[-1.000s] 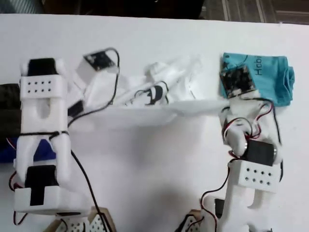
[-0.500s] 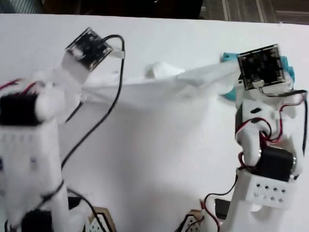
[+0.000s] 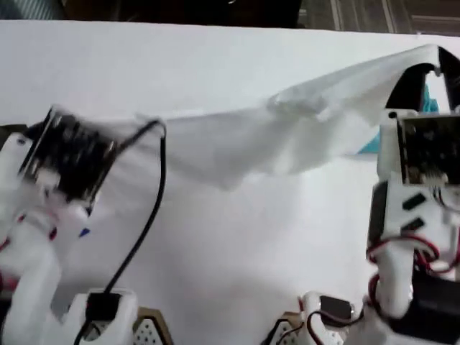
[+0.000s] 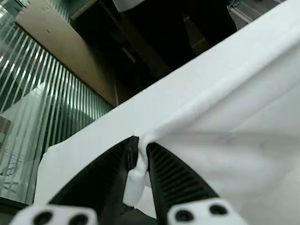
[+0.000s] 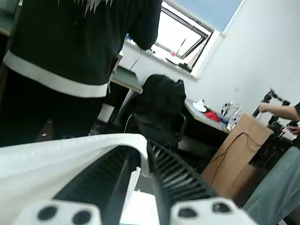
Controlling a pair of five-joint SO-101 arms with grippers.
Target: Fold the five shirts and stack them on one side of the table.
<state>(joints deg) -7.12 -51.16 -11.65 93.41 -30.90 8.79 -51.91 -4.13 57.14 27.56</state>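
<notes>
Two-point lift: left end effector [image 4: 142, 150] and right end effector [image 5: 144, 152] clamp my white shirt [image 3: 287, 129], newly airborne for spreading.

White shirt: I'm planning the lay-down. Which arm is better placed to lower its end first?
Left, probably: the left jaws pinch the white shirt by a corner over the table, while the right jaws hold theirs above the blue shirt.

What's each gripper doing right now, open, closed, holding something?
Left gripper: closed, pinching an edge of the white shirt.
Right gripper: closed, pinching the same shirt's other end.
</notes>
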